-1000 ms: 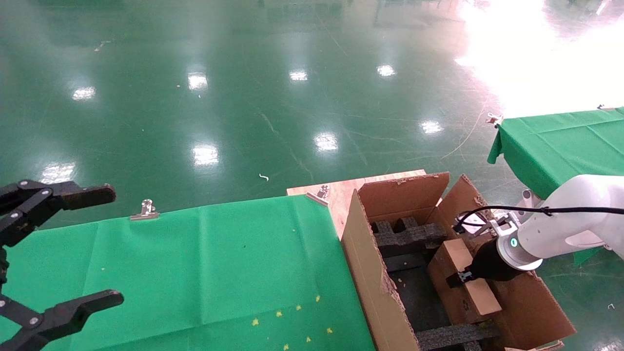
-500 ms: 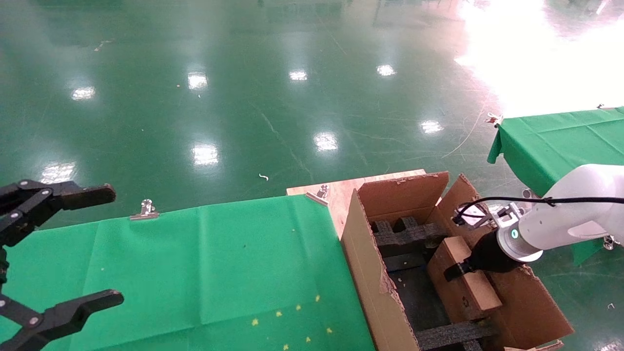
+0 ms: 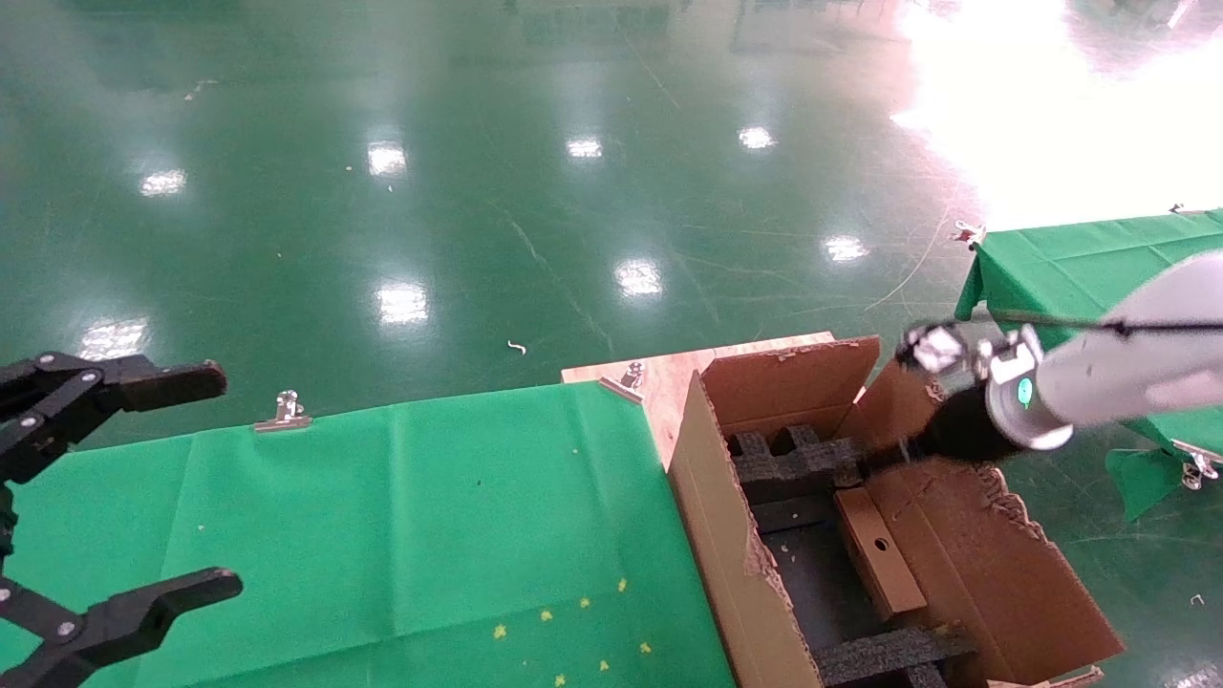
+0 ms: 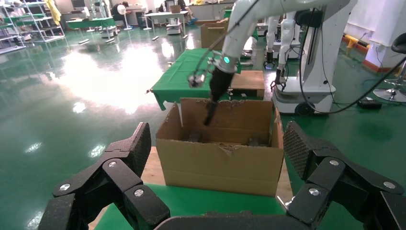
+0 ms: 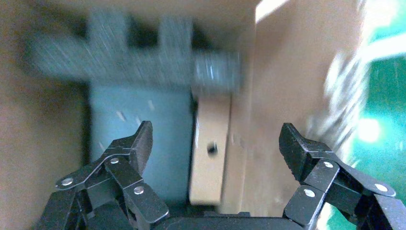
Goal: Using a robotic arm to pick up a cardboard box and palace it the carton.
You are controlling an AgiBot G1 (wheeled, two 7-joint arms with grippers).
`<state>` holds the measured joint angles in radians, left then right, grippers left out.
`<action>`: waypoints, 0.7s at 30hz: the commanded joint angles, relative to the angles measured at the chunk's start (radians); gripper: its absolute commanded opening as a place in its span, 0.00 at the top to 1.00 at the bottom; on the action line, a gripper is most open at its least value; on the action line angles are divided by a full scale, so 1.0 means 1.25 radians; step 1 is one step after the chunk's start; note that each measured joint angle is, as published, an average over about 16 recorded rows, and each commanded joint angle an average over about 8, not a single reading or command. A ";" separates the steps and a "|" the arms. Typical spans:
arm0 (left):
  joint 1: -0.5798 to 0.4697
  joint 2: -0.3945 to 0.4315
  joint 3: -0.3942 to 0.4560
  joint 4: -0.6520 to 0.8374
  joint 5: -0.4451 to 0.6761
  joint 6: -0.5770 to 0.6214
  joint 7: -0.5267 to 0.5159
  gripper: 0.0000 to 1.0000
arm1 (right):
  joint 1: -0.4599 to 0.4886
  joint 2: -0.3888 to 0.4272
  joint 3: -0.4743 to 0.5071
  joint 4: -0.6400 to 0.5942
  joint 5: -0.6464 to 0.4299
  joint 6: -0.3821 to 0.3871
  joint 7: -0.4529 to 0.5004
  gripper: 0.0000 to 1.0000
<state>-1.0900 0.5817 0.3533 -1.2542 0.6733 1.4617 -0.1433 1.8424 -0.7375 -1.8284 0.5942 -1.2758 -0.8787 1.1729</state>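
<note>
The cardboard box (image 3: 879, 549) stands on its edge inside the carton (image 3: 712, 506), pressed against the carton's right-hand wall, the narrow face with the small round hole turned upward. It sits below and a little nearer the robot than the right claw (image 3: 874, 462), with clear air between the two. That claw belongs to the robotic arm (image 3: 1113, 387), which hangs above the carton's far right corner with its green ring glowing. In the right wrist view the claw's fingers (image 5: 136, 146) are spread wide apart with nothing between them, and the box (image 5: 209, 153) shows straight beneath, between the two tips. Black foam (image 3: 798, 459) lies across the carton's floor just beyond the box, under the claw. The left claw (image 3: 129, 487) is off to the far side, well away from the carton, hovering over the green cloth (image 3: 401, 535) on the table, its fingers (image 3: 167, 382) also wide open and empty.
</note>
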 commanded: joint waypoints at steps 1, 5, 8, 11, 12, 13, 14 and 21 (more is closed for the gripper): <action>0.000 0.000 0.000 0.000 0.000 0.000 0.000 0.00 | 0.024 0.002 0.008 0.006 0.002 0.003 -0.001 0.00; 0.000 0.000 0.000 0.000 0.000 0.000 0.000 0.00 | 0.079 0.015 0.030 0.047 0.017 -0.008 -0.009 0.00; 0.000 0.000 0.000 0.000 0.000 0.000 0.000 0.00 | 0.117 0.031 0.048 0.090 0.034 -0.022 -0.013 0.00; 0.000 0.000 0.000 0.000 0.000 0.000 0.000 0.00 | 0.153 0.053 0.067 0.143 0.057 -0.041 -0.012 0.00; 0.000 0.000 0.000 0.000 0.000 0.000 0.000 0.00 | 0.164 0.061 0.074 0.161 0.067 -0.049 -0.011 0.00; 0.000 0.000 0.000 0.000 0.000 0.000 0.000 0.00 | 0.172 0.067 0.079 0.175 0.074 -0.055 -0.010 0.00; 0.000 0.000 0.000 0.000 0.000 0.000 0.000 0.00 | 0.181 0.075 0.086 0.191 0.083 -0.062 -0.009 0.00; 0.000 0.000 0.000 0.000 0.000 0.000 0.000 0.00 | 0.219 0.116 0.123 0.260 0.142 -0.107 0.002 0.00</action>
<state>-1.0898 0.5814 0.3533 -1.2539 0.6729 1.4615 -0.1432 2.1047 -0.6051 -1.6866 0.9001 -1.1148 -0.9999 1.1720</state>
